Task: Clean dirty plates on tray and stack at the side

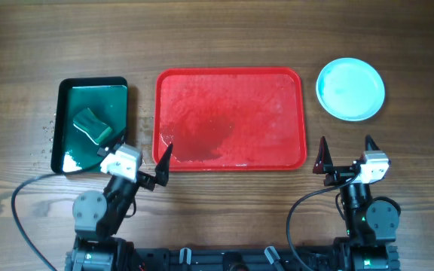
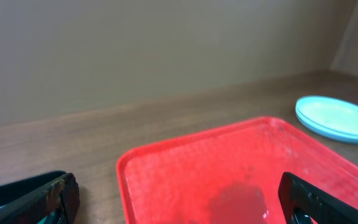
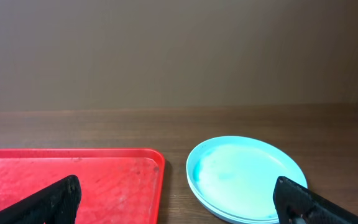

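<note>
Two tools spread wide, holding nothing: left tool (image 1: 132, 154) at the wet red tray's (image 1: 277, 98) near-left corner, right tool (image 1: 346, 154) off its near-right corner. Turquoise-topped plates (image 1: 350, 89) stacked on worktop (image 1: 224, 38) right of tray. Sponge (image 1: 90, 124) in dark green tray (image 1: 89, 96).

Left arm (image 1: 96, 212), right arm (image 1: 369, 214): same build, rounded grey joint housings, black links. White block (image 1: 123, 159) behind each gripper. Left gripper (image 1: 132, 156), right gripper (image 1: 346, 150): 2 black tapered fingers each, pointed tips. Left fingers (image 2: 47, 199) scuffed brownish along edge. 1 black cable (image 1: 21, 218) loops from each base.
</note>
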`<state>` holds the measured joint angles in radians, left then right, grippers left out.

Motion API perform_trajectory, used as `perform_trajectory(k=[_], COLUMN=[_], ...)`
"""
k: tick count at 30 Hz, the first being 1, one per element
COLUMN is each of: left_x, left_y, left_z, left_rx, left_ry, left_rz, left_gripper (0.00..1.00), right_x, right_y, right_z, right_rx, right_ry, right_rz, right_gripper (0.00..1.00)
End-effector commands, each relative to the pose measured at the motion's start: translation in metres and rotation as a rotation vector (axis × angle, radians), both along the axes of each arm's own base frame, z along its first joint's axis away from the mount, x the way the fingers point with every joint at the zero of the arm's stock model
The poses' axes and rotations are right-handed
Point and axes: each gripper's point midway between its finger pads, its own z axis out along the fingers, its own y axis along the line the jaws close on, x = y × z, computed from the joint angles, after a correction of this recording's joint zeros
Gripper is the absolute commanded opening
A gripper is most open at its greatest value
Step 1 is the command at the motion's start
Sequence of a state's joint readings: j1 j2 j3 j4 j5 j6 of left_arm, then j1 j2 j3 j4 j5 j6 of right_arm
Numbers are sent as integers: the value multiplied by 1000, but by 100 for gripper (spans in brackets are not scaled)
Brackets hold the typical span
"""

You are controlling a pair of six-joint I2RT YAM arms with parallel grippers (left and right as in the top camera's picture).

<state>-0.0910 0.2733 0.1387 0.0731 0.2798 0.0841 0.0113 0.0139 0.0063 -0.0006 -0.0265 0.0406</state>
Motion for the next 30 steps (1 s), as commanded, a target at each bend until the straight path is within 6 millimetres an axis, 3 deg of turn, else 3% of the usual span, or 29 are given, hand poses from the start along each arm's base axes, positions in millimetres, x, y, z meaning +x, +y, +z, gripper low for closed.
perform_trajectory(k=[1, 5, 10, 13, 18, 30], left_x=[1, 1, -1, -4, -4, -4], left_y=[26, 48, 65, 72, 75, 75], left_z=[-4, -30, -27, -40, -40, -40], left_rx=[-115, -257, -289, -282, -272, -18], left_ry=[-9, 43, 24, 70, 67, 21], left_rz=[155, 273, 342, 380, 393, 378], left_gripper=[100, 100, 100, 100, 100, 100], right_x=[0, 0, 0, 0, 0, 0], right_y=[2, 2, 2, 2, 2, 2], right_z=[1, 1, 1, 1, 1, 1], right_rx=[15, 15, 15, 15, 15, 15], right_ry=[-4, -4, -4, -4, -3, -4], right_rz=[16, 16, 16, 16, 16, 16], right_gripper=[100, 100, 100, 99, 100, 100])
